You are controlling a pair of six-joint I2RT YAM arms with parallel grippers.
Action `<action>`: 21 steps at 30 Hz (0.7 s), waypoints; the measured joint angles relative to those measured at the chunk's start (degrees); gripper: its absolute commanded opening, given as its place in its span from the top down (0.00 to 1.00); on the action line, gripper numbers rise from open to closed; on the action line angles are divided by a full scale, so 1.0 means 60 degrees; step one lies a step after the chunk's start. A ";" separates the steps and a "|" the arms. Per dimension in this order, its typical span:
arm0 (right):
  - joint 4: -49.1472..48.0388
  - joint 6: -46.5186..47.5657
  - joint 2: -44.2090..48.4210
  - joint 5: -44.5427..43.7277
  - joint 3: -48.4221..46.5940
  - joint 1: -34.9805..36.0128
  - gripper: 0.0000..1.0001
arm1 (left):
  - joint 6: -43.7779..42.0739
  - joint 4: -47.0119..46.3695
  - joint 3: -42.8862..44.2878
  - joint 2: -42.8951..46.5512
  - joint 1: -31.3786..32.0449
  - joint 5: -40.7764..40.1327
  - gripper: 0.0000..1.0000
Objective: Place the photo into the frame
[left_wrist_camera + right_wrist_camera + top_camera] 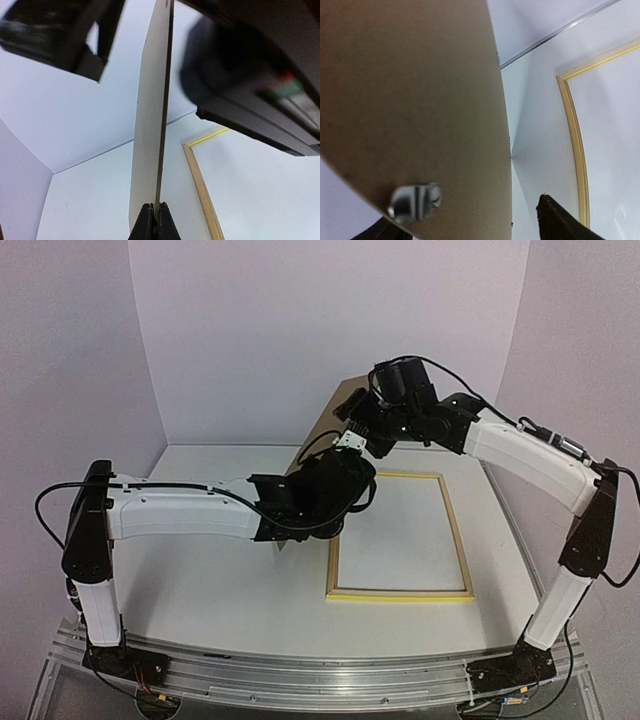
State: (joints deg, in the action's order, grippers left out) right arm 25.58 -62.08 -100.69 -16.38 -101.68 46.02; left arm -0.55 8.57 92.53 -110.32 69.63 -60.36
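Observation:
The frame (400,540) lies flat on the table, back up, pale wood with a thin yellow edge; it also shows in the left wrist view (202,190) and the right wrist view (575,150). My left gripper (154,210) is shut on the side edge of a plain brown backing board (150,125), holding it upright above the table, left of the frame. The board (335,415) rises between the two arms. My right gripper (470,225) is open near the board's (410,100) upper part, and its right finger (560,222) stands clear of the board's edge. The photo is out of view.
A small metal clip (415,201) sits on the board's brown face. White walls close in the table at the back and on both sides. The right arm (530,455) arches over the frame's far right corner.

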 measured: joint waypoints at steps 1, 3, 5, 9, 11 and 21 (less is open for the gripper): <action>-0.0067 0.0125 0.0114 -0.0012 0.0123 0.0000 0.09 | -0.0034 -0.0026 0.0000 0.0046 0.0039 0.0025 1.00; -0.0161 0.0525 0.0495 -0.0064 0.0542 -0.0010 0.08 | -0.0114 -0.0023 0.0000 0.0195 0.0111 0.0108 1.00; -0.0106 0.1070 0.0960 -0.0124 0.0961 -0.0032 0.07 | -0.0010 0.0018 0.0019 0.0403 0.0137 0.0171 1.00; -0.0063 0.2247 0.2302 0.0000 0.1634 -0.0006 0.04 | 0.0871 0.0795 0.0631 0.0685 -0.0249 0.0597 1.00; -0.0043 0.2819 0.3167 0.0214 0.1791 0.0027 0.04 | 0.1366 0.1274 0.0946 0.0783 -0.0720 0.0894 1.00; -0.0625 0.4333 0.6382 0.1946 0.3160 0.0100 0.04 | 0.2945 0.2653 0.1726 0.1240 -0.2451 0.2652 1.00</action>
State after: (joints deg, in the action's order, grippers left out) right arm 21.83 -36.08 -62.39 -4.70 -82.72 46.62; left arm 17.12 24.49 102.89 -102.88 54.93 -44.45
